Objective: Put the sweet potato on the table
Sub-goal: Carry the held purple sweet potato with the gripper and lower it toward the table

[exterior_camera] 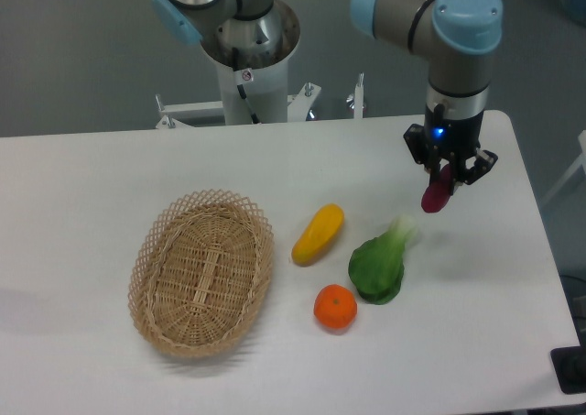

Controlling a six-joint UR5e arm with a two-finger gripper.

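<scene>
The sweet potato (436,195) is a small dark magenta tuber hanging from my gripper (448,177), which is shut on its upper end. It is held in the air over the right part of the white table (82,195), a little above and to the right of the green leafy vegetable (377,266). Its lower end hangs free of the tabletop. The black fingers point down from the arm's blue-capped wrist.
An oval wicker basket (201,270) stands at the left centre. A yellow squash (318,234) and a round orange (335,307) lie between the basket and the green vegetable. The table's right edge runs close beside the gripper.
</scene>
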